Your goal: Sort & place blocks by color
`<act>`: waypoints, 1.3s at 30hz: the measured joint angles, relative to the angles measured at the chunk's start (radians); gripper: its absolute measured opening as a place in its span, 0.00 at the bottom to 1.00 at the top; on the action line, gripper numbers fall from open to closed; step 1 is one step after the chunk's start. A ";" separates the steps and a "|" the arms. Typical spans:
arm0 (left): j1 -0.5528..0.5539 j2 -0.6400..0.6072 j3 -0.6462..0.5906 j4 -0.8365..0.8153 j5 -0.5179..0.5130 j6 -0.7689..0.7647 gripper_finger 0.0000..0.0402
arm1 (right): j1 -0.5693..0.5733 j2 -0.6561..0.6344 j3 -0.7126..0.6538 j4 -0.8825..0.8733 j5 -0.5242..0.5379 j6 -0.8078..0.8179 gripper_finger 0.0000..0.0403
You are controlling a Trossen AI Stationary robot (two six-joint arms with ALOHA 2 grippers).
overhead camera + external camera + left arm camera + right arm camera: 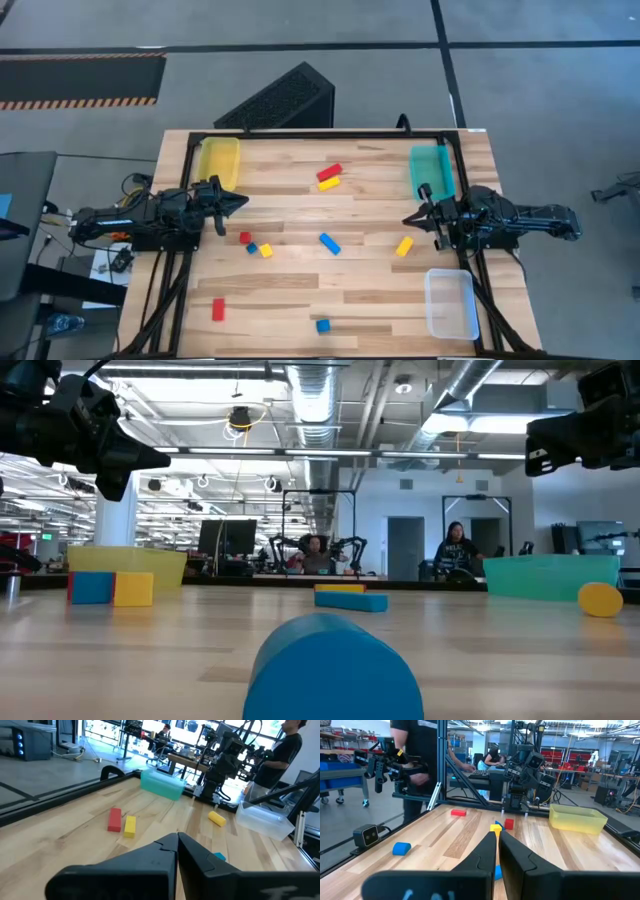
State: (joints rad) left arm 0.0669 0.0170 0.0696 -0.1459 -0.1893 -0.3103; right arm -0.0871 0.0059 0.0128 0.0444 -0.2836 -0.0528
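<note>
Across the wooden desk (300, 290) the blocks lie scattered and unsorted: a red bar (329, 172) touching a yellow bar (329, 184) near the far edge, a blue bar (329, 243) in the middle, a yellow block (404, 246) just beside the right gripper (408, 219), a small red, blue and yellow cluster (254, 245) near the left gripper (243, 202), then a lone red block (218, 310) and a blue one (323, 326) at the near edge. Both grippers hover at their own sides of the desk, the left's jaws closed, the right's slightly open, and holding nothing. The yellow tray (219, 160), teal tray (432, 168) and clear tray (450, 304) look empty. Sensible opening play, by the look of it: each arm takes its nearest block, jaws opening wide before descending, squared across a bar's short sides so the neighbour isn't nudged.
</note>
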 joint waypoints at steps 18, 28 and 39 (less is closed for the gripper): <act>0.000 0.000 0.000 0.000 0.000 0.000 0.00 | 0.000 0.000 0.000 0.000 0.000 0.000 0.11; 0.000 0.000 0.000 0.000 0.000 0.000 0.00 | 0.000 0.000 0.000 0.000 0.000 0.000 0.11; 0.000 0.005 -0.006 0.043 -0.165 0.180 0.00 | 0.000 0.000 0.000 0.000 0.000 0.000 0.11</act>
State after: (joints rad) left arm 0.0673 0.0219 0.0631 -0.1024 -0.3547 -0.1301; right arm -0.0872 0.0063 0.0128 0.0444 -0.2836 -0.0528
